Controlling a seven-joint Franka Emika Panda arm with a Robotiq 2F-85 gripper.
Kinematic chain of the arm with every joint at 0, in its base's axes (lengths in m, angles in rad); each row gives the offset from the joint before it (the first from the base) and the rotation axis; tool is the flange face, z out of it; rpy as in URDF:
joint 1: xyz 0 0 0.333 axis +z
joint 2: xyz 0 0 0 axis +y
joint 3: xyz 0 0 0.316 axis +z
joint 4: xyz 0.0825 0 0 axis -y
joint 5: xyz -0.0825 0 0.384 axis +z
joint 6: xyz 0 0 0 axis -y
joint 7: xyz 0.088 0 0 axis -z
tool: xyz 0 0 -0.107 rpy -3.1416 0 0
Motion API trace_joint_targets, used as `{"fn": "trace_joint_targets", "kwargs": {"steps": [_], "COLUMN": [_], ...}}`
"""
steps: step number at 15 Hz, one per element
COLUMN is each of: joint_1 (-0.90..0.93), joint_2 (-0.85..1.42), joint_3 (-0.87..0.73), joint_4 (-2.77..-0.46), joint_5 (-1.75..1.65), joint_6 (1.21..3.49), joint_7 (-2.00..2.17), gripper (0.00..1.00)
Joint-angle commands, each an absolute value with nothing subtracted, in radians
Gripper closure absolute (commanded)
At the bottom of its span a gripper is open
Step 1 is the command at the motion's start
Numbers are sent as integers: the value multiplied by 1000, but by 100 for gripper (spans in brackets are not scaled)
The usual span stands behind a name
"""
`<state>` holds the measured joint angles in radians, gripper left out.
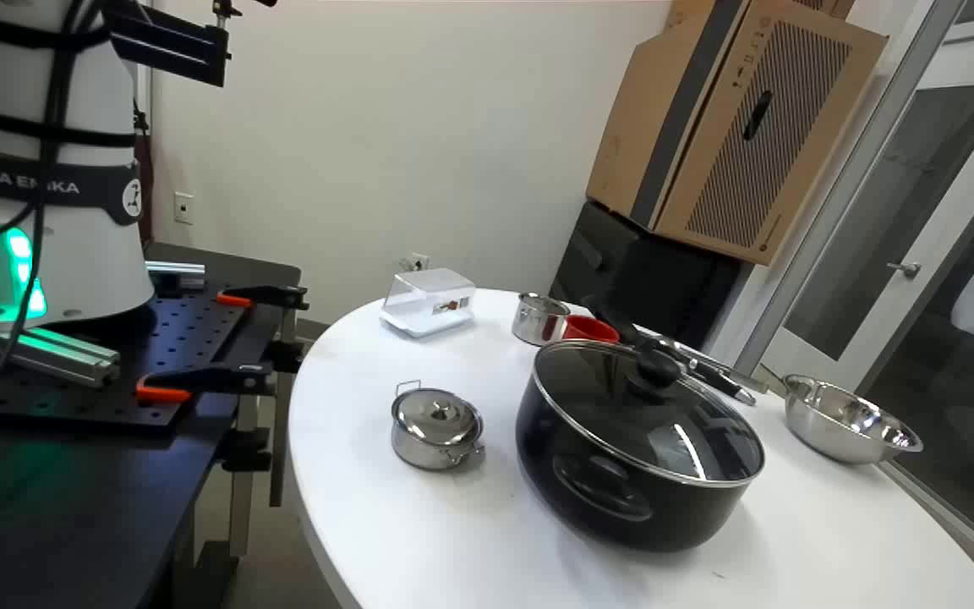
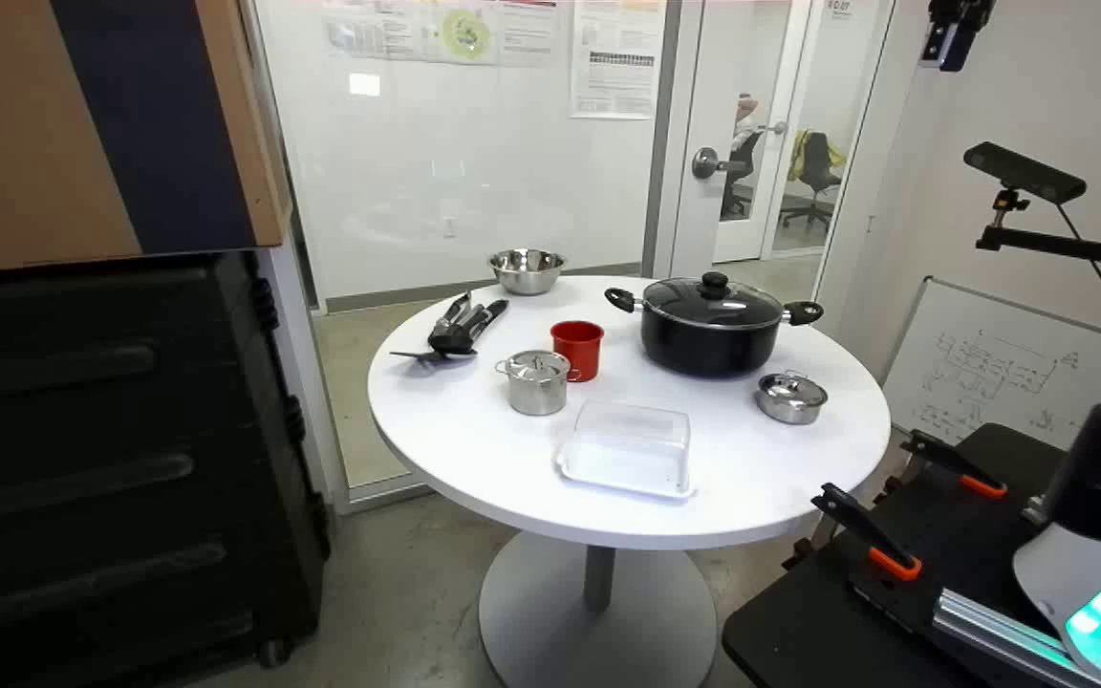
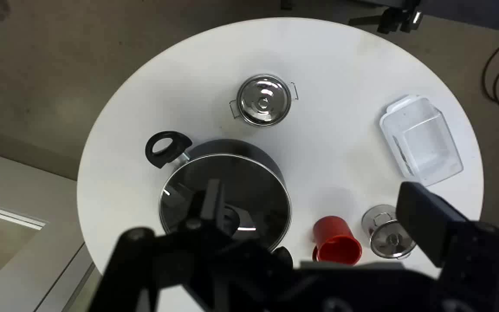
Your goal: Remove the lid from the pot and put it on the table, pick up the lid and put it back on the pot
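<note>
"Looking at the pot point(image 2: 708, 354), I see the lid point(image 2: 713, 306) sit flat on it. Are we done?"

"I can't tell. The lid should be on the pot at the start of this job and at the end too. What I see fits both. If it's the start, everything is left: lid off, lid on the table point(image 2: 770, 468), lid up again, lid back on."

"Where's the pot?"

"In an exterior view it stands just in from the table's far right edge, near a little silver tin point(image 2: 791, 401)."

"And the gripper point(image 3: 312, 190)?"

"Up high. Its two fingers point(image 3: 427, 223) are spread wide and hold nothing. They aren't touching the lid."

"What's hard to see?"

"In the wrist view, the gripper's dark parts cover some of the knob point(image 3: 232, 221), most of one pot handle point(image 3: 284, 256) and the table's bottom edge. In both exterior views, most of the arm point(image 1: 90, 271) is cut off. In an exterior view, the red cup point(image 1: 590, 328) is partly behind the pot. The lid's glass is dark, so I can't tell if food is inside."
</note>
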<state>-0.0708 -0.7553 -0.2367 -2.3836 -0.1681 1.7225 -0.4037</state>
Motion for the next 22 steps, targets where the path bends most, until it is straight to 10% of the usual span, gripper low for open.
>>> {"fn": "trace_joint_targets", "kwargs": {"steps": [1, 22], "joint_1": [-66, -159], "joint_2": [-755, 18], "joint_3": [-239, -227], "joint_4": [-2380, -1934], "joint_5": [-170, 41], "joint_6": [1719, 1983], "joint_7": [-401, 55], "gripper": [0, 0]}}
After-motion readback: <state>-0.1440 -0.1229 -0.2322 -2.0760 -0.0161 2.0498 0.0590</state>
